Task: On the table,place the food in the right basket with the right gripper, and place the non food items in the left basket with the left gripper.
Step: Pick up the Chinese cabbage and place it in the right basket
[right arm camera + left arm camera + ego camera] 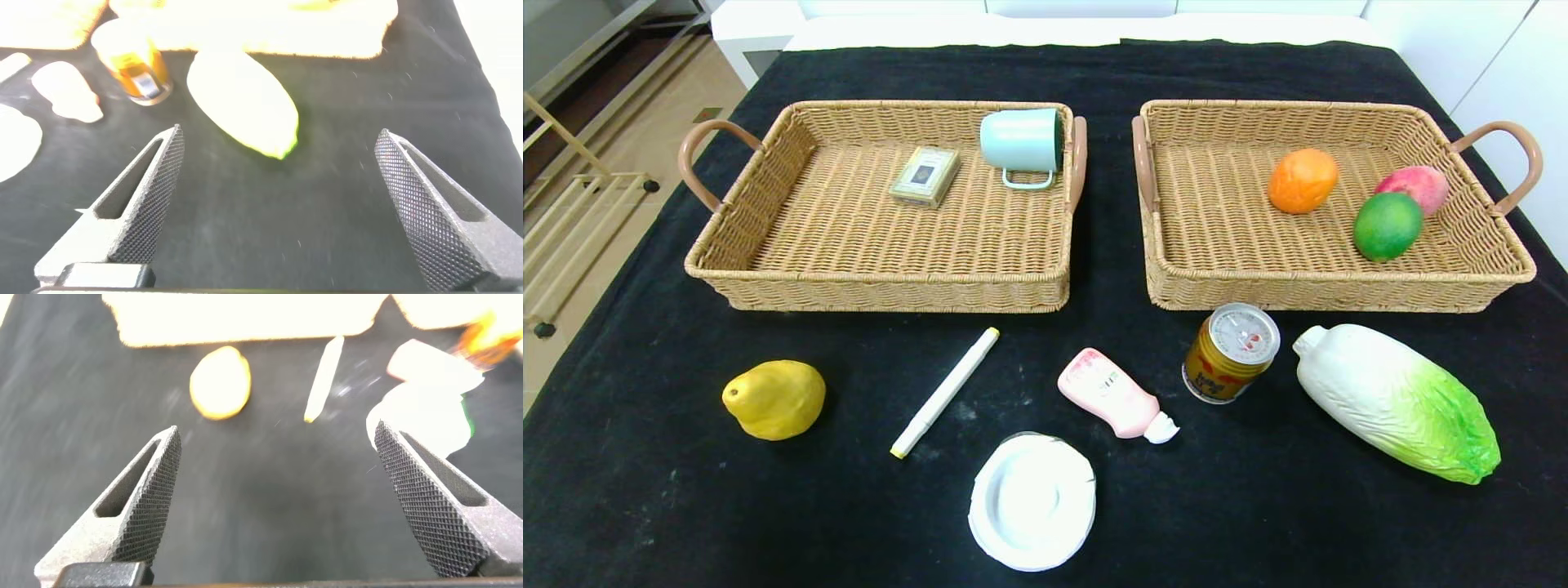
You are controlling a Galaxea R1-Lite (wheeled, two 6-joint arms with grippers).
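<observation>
On the black table (670, 490), in front of the baskets, lie a yellow pear-shaped fruit (774, 399), a white marker (945, 392), a pink bottle (1116, 395), a gold can (1231, 352), a cabbage (1396, 402) and a white dish (1032, 500). Neither gripper shows in the head view. My left gripper (277, 431) hangs open and empty above bare cloth, with the fruit (220, 382) and marker (324, 367) beyond it. My right gripper (280, 133) is open and empty too, short of the cabbage (241, 98) and can (135, 61).
The left basket (882, 286) holds a mint mug (1021, 143) on its side and a small card box (925, 175). The right basket (1331, 290) holds an orange (1303, 180), a green fruit (1387, 225) and a pink-red fruit (1414, 186).
</observation>
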